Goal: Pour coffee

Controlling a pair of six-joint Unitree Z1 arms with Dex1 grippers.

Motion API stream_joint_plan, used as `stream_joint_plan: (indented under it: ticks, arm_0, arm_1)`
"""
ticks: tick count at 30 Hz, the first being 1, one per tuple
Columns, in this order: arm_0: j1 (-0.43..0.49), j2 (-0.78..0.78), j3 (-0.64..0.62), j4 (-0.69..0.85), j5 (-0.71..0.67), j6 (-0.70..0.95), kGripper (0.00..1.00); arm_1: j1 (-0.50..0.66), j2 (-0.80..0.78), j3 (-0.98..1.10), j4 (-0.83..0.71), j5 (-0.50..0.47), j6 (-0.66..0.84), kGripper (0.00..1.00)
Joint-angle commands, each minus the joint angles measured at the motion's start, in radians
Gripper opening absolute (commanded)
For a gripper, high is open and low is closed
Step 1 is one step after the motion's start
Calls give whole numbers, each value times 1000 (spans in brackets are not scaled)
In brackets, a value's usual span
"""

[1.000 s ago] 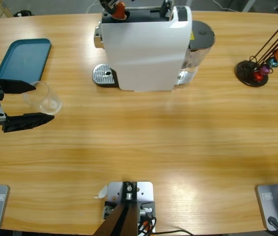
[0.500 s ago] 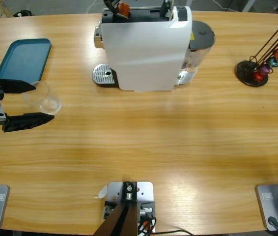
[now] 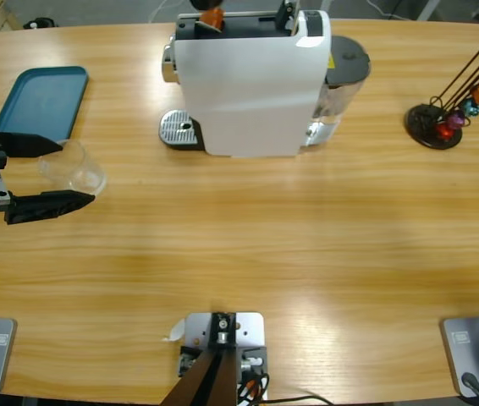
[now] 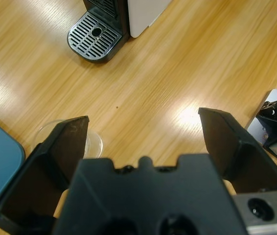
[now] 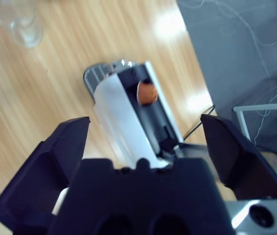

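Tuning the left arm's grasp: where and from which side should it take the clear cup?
Grip the clear cup across its side wall, coming in level from the table's left end. It stands upright and round, and the left gripper is open well above it. The teal tray lies close behind.

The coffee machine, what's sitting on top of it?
An orange capsule rests in the open slot on top of the coffee machine; the right wrist view shows it too. The slot's inside below the capsule is hidden.
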Motion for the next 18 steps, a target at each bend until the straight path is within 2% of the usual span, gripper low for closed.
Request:
stream_joint_plan:
  ticks: [1,4,7,18]
  arm_0:
    - [6,4,32,-10,2,6,973]
    - [6,11,33,-10,3,9,973]
    - [6,17,36,-10,3,9,973]
    - [6,40,38,-20,5,9,973]
  arm_1:
    - [-19,141,-13,-64,-4,69,973]
    - [-26,156,53,-113,4,71,971]
    - [-44,158,68,-127,20,70,922]
    - [-102,157,155,-189,33,58,892]
